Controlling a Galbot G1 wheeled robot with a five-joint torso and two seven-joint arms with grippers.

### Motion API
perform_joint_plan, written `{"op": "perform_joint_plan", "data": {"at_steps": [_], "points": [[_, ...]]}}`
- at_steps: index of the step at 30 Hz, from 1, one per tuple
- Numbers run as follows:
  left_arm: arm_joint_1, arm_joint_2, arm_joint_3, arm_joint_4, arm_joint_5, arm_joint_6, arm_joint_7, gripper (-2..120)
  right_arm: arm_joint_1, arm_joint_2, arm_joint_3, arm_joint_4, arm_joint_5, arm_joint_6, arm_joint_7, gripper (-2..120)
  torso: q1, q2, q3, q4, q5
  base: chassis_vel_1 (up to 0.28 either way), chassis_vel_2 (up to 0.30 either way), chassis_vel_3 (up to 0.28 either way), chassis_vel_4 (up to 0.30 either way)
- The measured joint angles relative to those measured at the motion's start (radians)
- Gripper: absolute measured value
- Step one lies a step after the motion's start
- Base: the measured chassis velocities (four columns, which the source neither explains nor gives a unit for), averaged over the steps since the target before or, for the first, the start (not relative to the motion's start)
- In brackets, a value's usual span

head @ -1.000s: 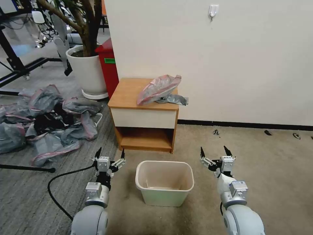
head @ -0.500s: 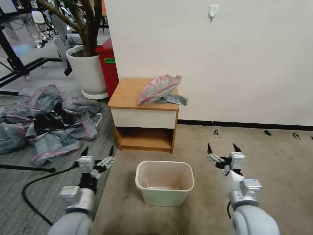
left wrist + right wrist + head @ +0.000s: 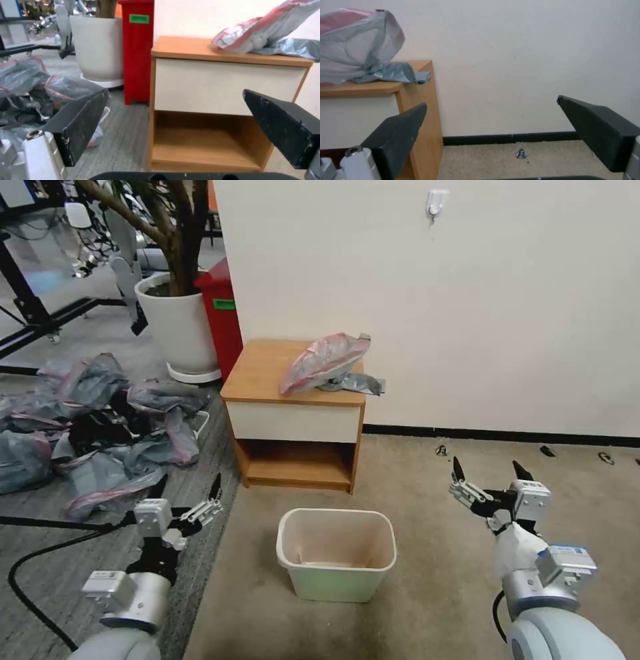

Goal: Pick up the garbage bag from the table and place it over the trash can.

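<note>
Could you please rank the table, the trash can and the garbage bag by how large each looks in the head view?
1. the table
2. the trash can, nearer the camera
3. the garbage bag

Silver-grey rounded arms, white gripper (image 3: 185,490) blocks, black tapered fingers (image 3: 80,122), black cable (image 3: 40,560)

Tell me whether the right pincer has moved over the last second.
Yes. The right pincer has swung out to the robot's right and slightly up, away from the trash can, which sits in the same spot. Its jaws are open and empty.
</note>
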Motion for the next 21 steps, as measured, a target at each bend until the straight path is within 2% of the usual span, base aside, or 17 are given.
{"op": "perform_joint_plan", "data": {"at_steps": [5,13,18,21], "points": [[-0.012,0.005,0.004,0.029,0.0,-0.015,0.0,100,0.017,-0.017,-0.001,-0.033,0.007,0.049,0.0,100,0.0,0.0,0.0,0.0,-0.0001,0.0,0.0,0.0,0.0],[-0.021,0.004,0.008,0.05,0.001,-0.021,0.0,100,0.045,-0.04,-0.014,-0.066,0.032,0.072,0.013,100,0.0,0.0,0.0,0.0,-0.0001,0.0,0.0,0.0,0.0],[-0.029,0.001,0.008,0.07,-0.007,-0.043,-0.001,100,0.092,-0.082,-0.048,-0.096,0.131,0.069,0.055,100,0.0,0.0,0.0,0.0,0.0,0.0,0.0,0.0,0.0],[-0.036,-0.002,0.011,0.078,-0.048,-0.062,-0.002,100,0.144,-0.123,-0.093,-0.111,0.299,0.03,0.122,100,0.0,0.0,0.0,0.0,0.0,0.0,0.0,0.0,0.0]]}}
